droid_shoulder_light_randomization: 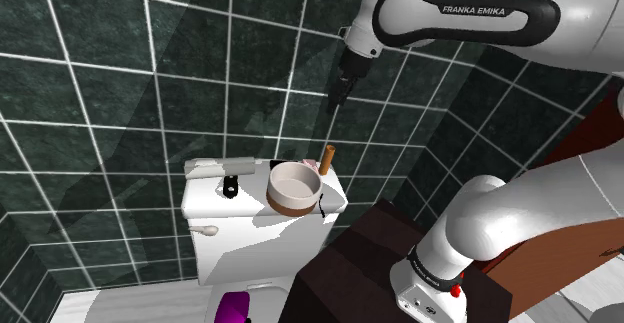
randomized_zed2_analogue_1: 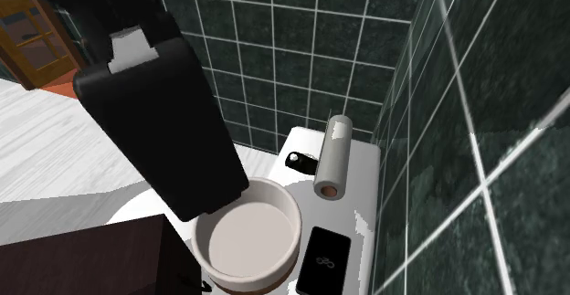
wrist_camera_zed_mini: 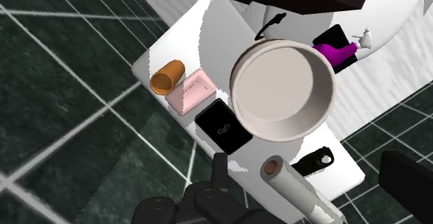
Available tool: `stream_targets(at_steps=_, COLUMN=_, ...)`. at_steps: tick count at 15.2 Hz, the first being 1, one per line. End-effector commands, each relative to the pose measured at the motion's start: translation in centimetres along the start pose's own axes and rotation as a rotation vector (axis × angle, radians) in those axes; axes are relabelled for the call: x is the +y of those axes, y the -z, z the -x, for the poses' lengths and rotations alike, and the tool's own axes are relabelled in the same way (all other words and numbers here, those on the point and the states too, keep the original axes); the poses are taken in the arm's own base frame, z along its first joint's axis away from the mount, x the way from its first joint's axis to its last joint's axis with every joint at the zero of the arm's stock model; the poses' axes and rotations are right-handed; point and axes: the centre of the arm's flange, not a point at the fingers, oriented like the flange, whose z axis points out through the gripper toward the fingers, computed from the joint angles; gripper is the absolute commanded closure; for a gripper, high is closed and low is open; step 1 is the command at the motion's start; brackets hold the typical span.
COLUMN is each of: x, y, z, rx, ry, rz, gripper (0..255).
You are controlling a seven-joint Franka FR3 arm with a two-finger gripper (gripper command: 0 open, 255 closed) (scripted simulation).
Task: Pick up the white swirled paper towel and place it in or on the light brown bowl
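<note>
While hanging well above bowl [droid_shoulder_light_randomization: 292,186], tool [droid_shoulder_light_randomization: 337,98] touches and holds nothing.

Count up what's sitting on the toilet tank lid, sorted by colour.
Black: 3, flat slab, small fob and thin curved piece
Pink: 1, box
Orange-brown: 1, cup
Light brown: 1, bowl
White: 1, paper towel roll
Total: 7

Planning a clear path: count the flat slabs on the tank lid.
2: a black slab beside the bowl, and a pink slab between it and the orange cup. The bowl may hide others.
</note>
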Motion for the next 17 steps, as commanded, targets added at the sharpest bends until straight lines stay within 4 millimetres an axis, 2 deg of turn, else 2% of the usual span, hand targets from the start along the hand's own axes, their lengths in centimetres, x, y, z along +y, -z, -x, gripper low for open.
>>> stream_targets(at_steps=1, x=-0.6, y=-1.7, z=-2.2, rx=-0.005, ry=0.057, rz=0.018, gripper=0)
stream_targets(at_steps=9, x=-4.4, y=-8.8, z=-9.9, rx=-0.030, ry=0.278, rz=0.089, gripper=0)
stream_targets(at_steps=17, x=-9.2, y=-16.3, z=-16.4, rx=-0.055, ry=0.499, rz=0.160, gripper=0)
